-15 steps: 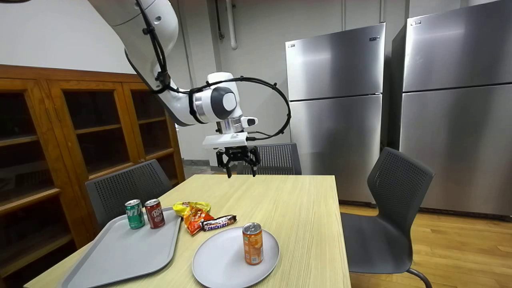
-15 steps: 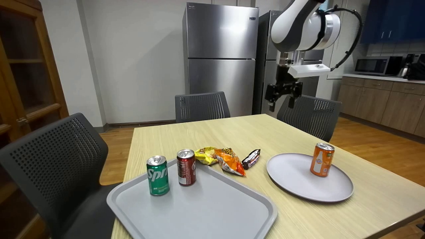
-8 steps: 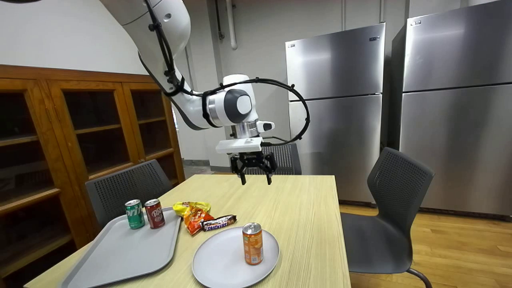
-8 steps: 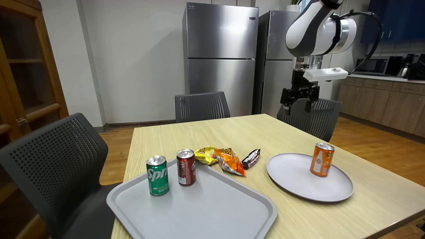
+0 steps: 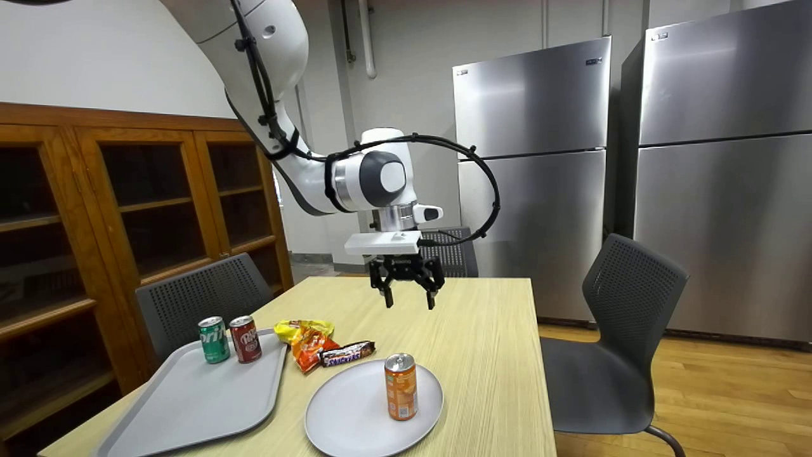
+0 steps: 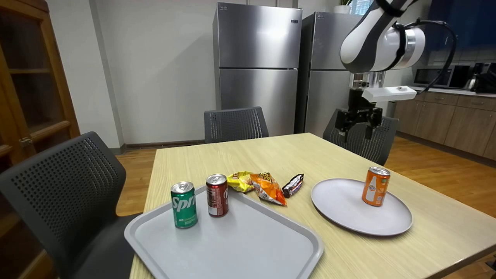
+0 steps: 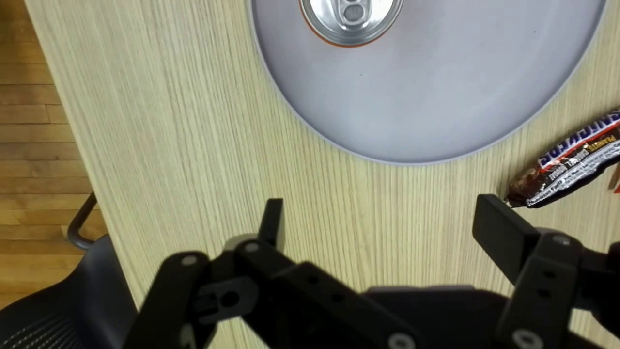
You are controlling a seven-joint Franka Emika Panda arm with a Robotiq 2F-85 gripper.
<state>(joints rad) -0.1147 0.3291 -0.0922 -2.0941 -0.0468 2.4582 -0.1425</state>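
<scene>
Tool (image 5: 410, 302) with its two fingers spread wide, nothing between them, points down and hangs well above the pale, wood-grained surface (image 5: 488, 355), touching nothing; the wrist view sets its fingertips just outside the rim of the round grey plate (image 5: 355, 406). Two steel refrigerators (image 6: 259, 69) rise well behind the plate in both exterior views. Flat on the surface, a grey tray (image 6: 248, 240) lies beside the plate, apart from it. On the plate's tray side, a yellow snack bag (image 6: 240, 182) and an orange snack bag (image 6: 268, 189) are bunched together. One orange can (image 5: 401, 387) stands upright on the plate, off its middle. From the tool, that can lies lower and off to one side, inward across the plate's rim; the wrist view shows its top, cut by the frame, within the width between the fingers though a little off the middle of that gap. Its long axis is vertical, roughly matching the way the fingers point. A green Sprite can (image 6: 184, 211) and a dark red can (image 6: 217, 199) stand upright on the tray, well away from the plate. Smallest, a Snickers bar (image 7: 571, 165) lies near the plate but not touching it, lengthwise along the rim.
</scene>
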